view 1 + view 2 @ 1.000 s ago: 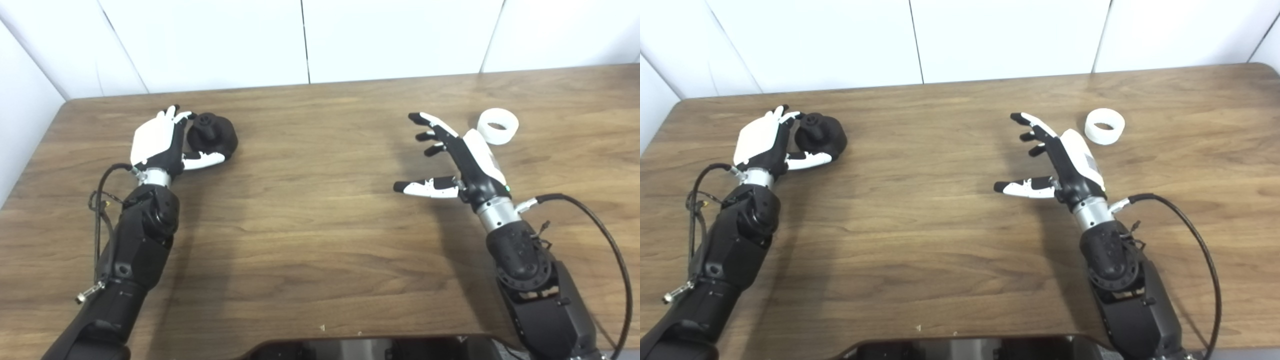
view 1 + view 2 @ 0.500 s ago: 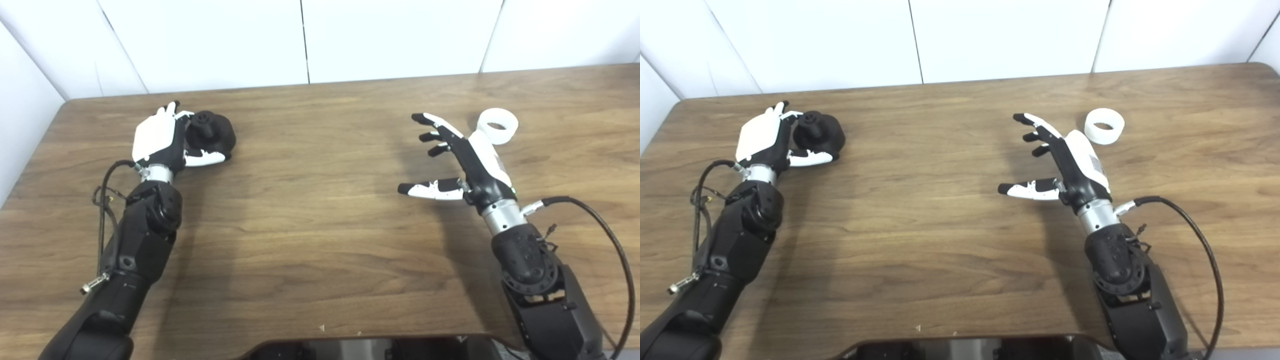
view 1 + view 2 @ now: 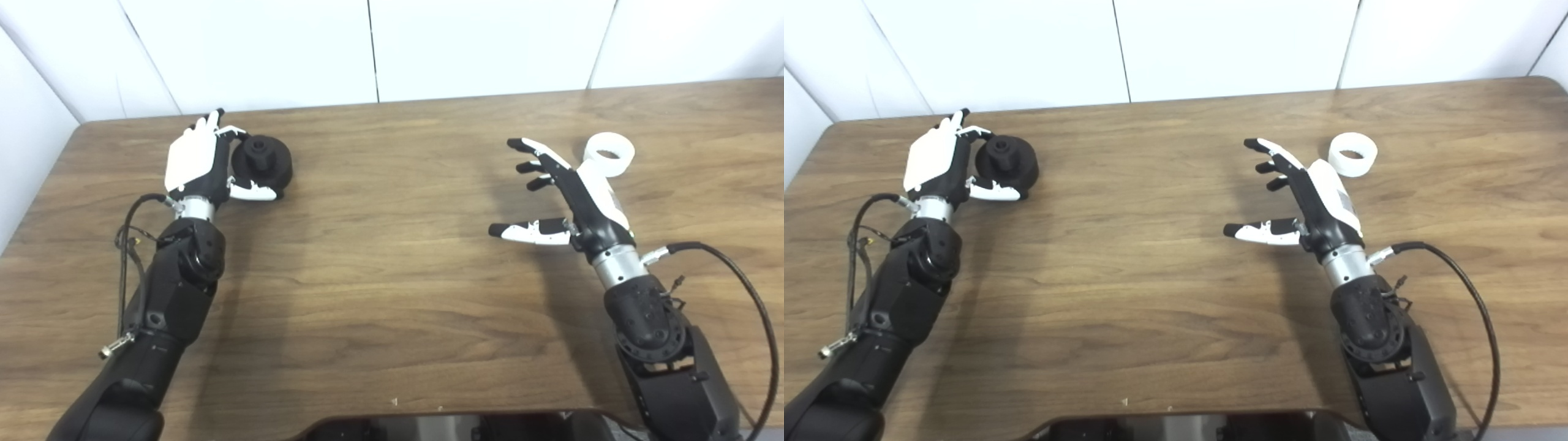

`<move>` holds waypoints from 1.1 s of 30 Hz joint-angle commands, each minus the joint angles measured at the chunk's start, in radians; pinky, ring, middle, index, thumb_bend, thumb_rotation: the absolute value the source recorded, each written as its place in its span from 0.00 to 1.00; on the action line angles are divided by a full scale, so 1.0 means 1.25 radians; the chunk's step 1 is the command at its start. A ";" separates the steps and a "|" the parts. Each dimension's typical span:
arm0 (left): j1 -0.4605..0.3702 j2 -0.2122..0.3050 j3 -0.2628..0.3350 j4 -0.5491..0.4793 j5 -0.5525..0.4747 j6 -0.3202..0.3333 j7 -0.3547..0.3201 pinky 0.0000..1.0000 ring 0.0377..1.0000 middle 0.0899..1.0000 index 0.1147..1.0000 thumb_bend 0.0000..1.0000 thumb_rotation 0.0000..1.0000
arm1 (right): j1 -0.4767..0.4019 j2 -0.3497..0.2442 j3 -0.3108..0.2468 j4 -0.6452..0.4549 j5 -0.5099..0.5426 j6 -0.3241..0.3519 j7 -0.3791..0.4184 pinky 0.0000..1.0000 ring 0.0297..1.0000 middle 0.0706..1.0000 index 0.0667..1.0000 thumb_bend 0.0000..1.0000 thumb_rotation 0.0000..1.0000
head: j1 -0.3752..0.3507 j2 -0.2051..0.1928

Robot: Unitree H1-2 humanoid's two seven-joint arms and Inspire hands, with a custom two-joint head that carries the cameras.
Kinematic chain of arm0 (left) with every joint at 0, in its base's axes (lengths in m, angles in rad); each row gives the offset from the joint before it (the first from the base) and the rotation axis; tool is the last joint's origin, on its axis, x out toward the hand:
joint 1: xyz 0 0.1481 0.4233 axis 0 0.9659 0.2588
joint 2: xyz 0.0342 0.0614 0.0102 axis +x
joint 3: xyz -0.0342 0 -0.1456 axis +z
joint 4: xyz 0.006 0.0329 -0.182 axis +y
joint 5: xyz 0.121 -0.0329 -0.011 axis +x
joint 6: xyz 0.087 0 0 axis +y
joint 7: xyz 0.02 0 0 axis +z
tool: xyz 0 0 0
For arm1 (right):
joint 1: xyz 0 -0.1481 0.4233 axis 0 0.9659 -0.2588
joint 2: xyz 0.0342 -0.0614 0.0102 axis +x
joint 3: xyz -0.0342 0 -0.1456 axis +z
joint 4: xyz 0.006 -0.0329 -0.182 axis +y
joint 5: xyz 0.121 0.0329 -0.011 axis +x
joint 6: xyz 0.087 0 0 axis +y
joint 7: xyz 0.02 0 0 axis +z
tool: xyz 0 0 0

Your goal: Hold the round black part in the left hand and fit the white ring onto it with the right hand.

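The black part [image 3: 262, 163], a round disc with a raised hub pointing up and toward the camera, sits at the far left of the wooden table [image 3: 380, 257], where the left hand [image 3: 197, 160] can reach it without crossing the body. That hand wraps the part from its left side: fingers curl over the far rim and the thumb lies along the near rim, so it appears to be clasping the part, though whether the part is off the table cannot be told. The white ring [image 3: 1353, 154] lies flat at the far right, hole upward, ready for pickup from above. The right hand [image 3: 1304, 196] hovers just beside the ring, touching nothing, fingers spread and thumb stretched wide.
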 commanded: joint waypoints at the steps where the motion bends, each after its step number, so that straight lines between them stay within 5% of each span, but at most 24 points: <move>1: -0.011 0.007 -0.008 -0.037 -0.005 -0.007 -0.019 1.00 1.00 1.00 0.51 0.90 0.23 | -0.022 0.001 -0.006 -0.029 0.006 -0.016 -0.003 0.64 0.77 0.87 0.85 0.80 0.18 | 0.001 0.001; 19: 0.045 -0.047 -0.079 -0.118 -0.047 -0.032 -0.094 0.97 1.00 1.00 0.53 0.91 0.31 | -0.037 -0.006 -0.021 -0.040 0.010 -0.007 0.004 0.65 0.77 0.86 0.85 0.79 0.20 | -0.008 0.009; 33: 0.132 -0.112 -0.125 -0.302 -0.096 -0.048 -0.219 1.00 1.00 1.00 0.55 0.97 0.34 | -0.043 -0.008 -0.033 -0.047 0.003 -0.018 0.004 0.64 0.77 0.87 0.85 0.78 0.21 | -0.011 0.009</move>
